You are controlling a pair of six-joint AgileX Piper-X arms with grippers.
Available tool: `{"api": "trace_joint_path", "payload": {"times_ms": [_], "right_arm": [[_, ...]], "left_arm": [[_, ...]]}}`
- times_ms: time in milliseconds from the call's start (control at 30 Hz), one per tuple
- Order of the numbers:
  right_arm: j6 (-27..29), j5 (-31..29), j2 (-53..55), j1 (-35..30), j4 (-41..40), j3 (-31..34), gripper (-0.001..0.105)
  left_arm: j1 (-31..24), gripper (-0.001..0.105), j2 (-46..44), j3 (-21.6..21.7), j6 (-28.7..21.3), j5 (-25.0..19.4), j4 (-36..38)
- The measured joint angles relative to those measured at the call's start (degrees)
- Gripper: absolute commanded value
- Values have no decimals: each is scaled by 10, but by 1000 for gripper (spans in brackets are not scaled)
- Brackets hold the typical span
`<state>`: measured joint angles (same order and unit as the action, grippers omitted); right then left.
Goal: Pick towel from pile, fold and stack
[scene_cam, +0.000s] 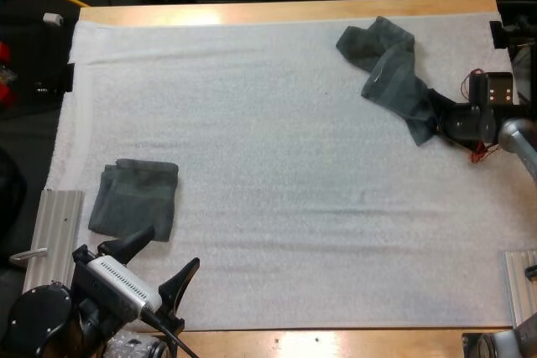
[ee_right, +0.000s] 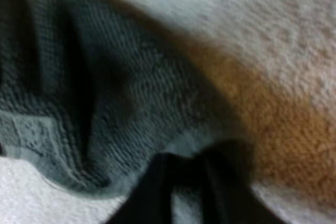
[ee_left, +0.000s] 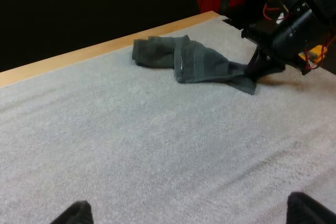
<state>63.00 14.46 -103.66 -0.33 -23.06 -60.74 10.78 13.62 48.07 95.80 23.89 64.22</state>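
Nearest in the high view, the left gripper [scene_cam: 166, 253] is seen at the near edge of the mat [scene_cam: 277, 173]. Its fingers [scene_cam: 186, 271] are spread apart with nothing between them. Just beyond it a folded towel [scene_cam: 134, 199] is laid flat, beside a ribbed metal plate [scene_cam: 57, 224]. Far across the table [scene_cam: 277, 11], the crumpled towel [scene_cam: 388, 64] is lying near the far right corner. One end of it is met by the right gripper [scene_cam: 432, 121].

In the left wrist view, the left gripper's own fingers [ee_left: 73, 214] are held wide apart over bare mat. The crumpled towel [ee_left: 194, 61] is seen far off, with the right gripper [ee_left: 257, 67] at its end.

In the right wrist view, the fingers [ee_right: 157, 187] are pinched on the crumpled towel's [ee_right: 79, 93] edge.

Only a thin bit of edge looks to be held, so the towel could be dropped when it is lifted. It is twisted too, so a messy fold could be made if it is not spread first. Nothing is found in the way between the two towels. The folded towel could be bumped by the left gripper, which is close by.
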Motion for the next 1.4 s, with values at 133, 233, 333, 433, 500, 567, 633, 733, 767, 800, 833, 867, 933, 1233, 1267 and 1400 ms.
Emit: {"api": "trace_joint_path", "payload": {"times_ms": [133, 233, 333, 433, 500, 567, 633, 733, 767, 800, 833, 867, 933, 1233, 1267, 1400], "right_arm": [[0, 15, 1, 1, 6, 0, 0], [25, 5, 19, 9, 6, 0, 0], [63, -32, 51, 24, 6, 0, 0], [85, -84, 78, 38, 10, 0, 0], [90, -100, 88, 45, 15, 0, 0], [92, -101, 90, 45, 19, -1, 0], [92, -101, 90, 46, 18, -1, 0], [90, -102, 90, 46, 15, -1, 0], [89, -105, 90, 46, 15, -1, 2], [82, -106, 90, 46, 15, -1, 10], [78, -107, 90, 46, 15, -1, 15], [76, -106, 89, 46, 15, -1, 27], [75, -106, 88, 46, 15, -1, 53], [52, -111, 53, 46, 27, -1, 57], [52, -111, 45, 46, 27, -1, 57], [52, -111, 19, 46, 28, -1, 57]], "left_arm": [[0, 70, 0, 0, 1, 0, 0], [0, 70, 0, 0, 1, 0, 0], [0, 70, 0, 0, 2, 0, 0], [0, 70, 0, 0, 1, 0, 0], [0, 70, 0, 0, 1, 0, 0], [0, 70, 0, 0, 1, 0, 0], [0, 70, 0, 0, 1, 0, 0], [0, 70, 0, 0, 1, 0, 0], [0, 70, 0, 0, 1, 0, 0], [0, 70, 0, 0, 1, 0, 0], [0, 70, 0, 0, 1, 0, 0], [0, 70, 0, 0, 1, 0, 0], [0, 70, 0, 0, 1, 0, 0], [0, 70, 0, 0, 1, 0, 0], [0, 70, 0, 0, 1, 0, 0], [0, 70, 0, 0, 1, 0, 0]]}}
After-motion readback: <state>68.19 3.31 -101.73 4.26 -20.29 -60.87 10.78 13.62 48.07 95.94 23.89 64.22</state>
